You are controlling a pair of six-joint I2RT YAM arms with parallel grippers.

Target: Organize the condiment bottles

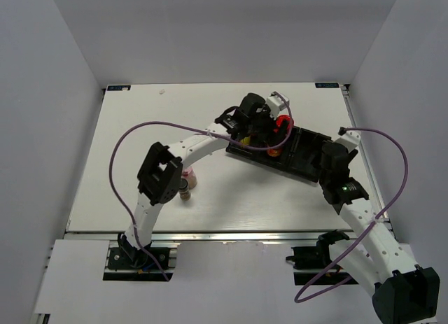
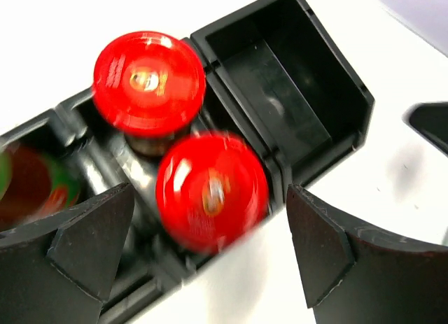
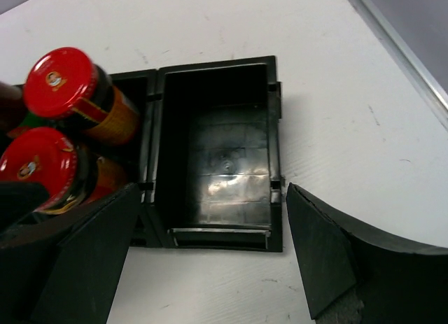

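While both arms reach over the black tray [image 1: 302, 155], which lies at a slant on the far right part of the counter [image 1: 140, 142], I record the following.

Left hand [image 2: 206, 250]: fingers [image 2: 91, 240] spread wide, nothing gripped. Its wrist view looks straight down on two red lids. The near red-lidded jar [image 2: 212, 191] sits between the fingers but below them, with a gap showing on each side, so no contact. The far red-lidded jar [image 2: 149, 82] stands just beyond it, the two lids nearly touching. The picture is motion-blurred.

Both jars stand in the tray, next to the end compartment [image 3: 217, 163]. I cannot tell whether they share one compartment or sit in two. In the right wrist view both lean slightly, and their dark bodies with orange-yellow labels show.

Right hand [image 3: 206, 257]: fingers [image 3: 322, 254] wide apart, holding nothing, poised over the near edge of the end compartment, whose ribbed floor shows.

Pink-capped bottle [image 1: 190, 174] and dark-capped tiny jar [image 1: 183, 193]: upright on the counter, just beside each other, close to the left arm's elbow and well apart from the tray.

A blurred dark bottle with green and red shows at the left edge of the left wrist view; I cannot identify it.
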